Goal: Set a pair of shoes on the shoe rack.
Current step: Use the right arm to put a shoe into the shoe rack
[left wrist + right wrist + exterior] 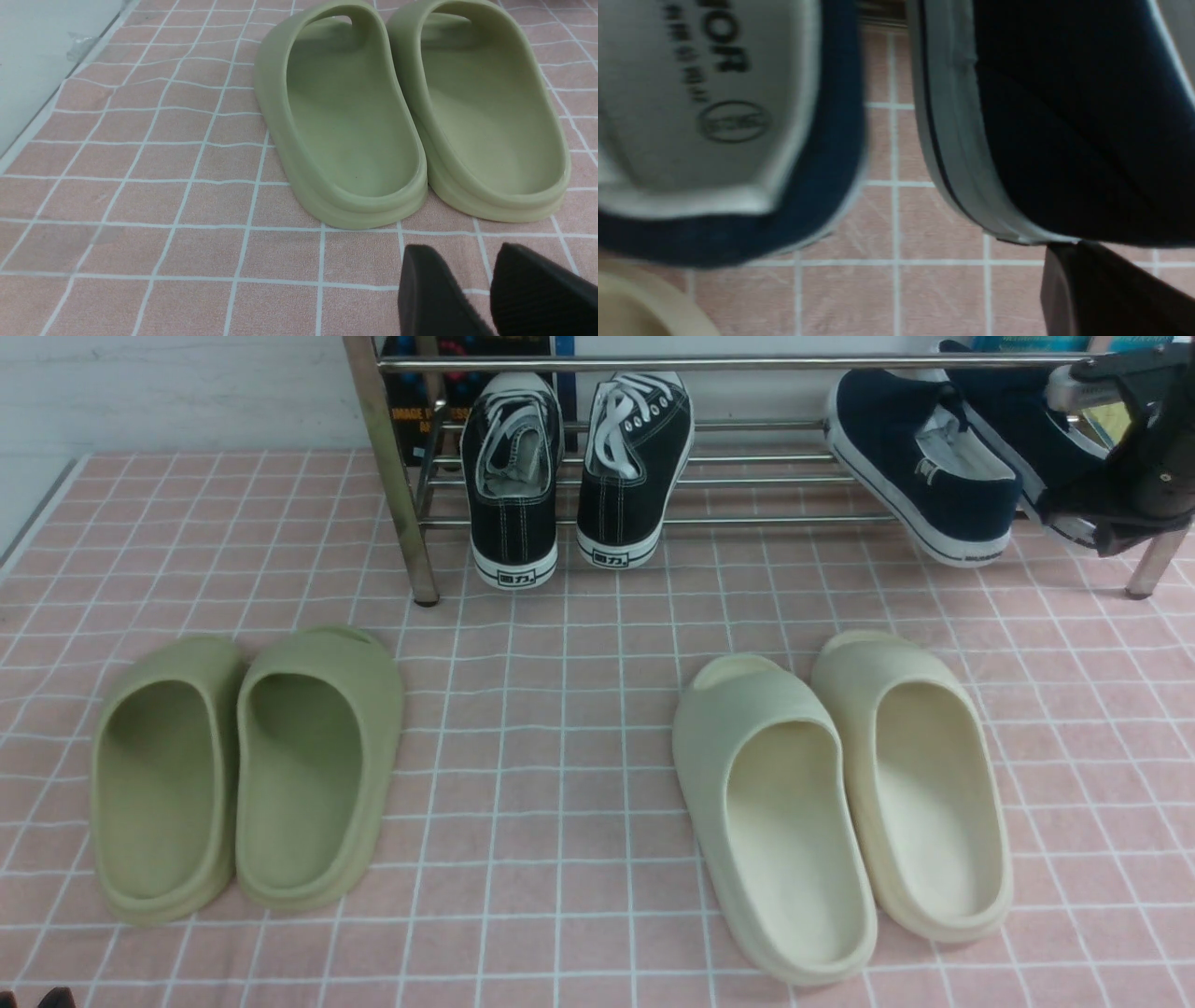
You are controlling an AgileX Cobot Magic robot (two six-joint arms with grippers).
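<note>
Pink gridded bench [560,728] fills the frame. Chrome shoe rack [392,495] spans the top. Green slides [247,765] lower left, cream slides [840,793] lower right. Black sneakers [579,467] sit on rack, top centre. Navy shoes [934,476] sit on rack, upper right, heels overhanging. Right fingers [1106,294] closed beside the right-hand shoe; grip not discernible. Left fingers [434,289] slightly parted, empty.

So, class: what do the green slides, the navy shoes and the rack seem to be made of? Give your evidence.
The green slides: probably moulded foam or soft rubber; matte, seamless, thick rounded walls.
The navy shoes: seemingly canvas uppers, dull cloth look, over white rubber-like soles with a smooth band.
The rack: metal tubing, likely chrome-plated; bright mirror-like reflections.
</note>
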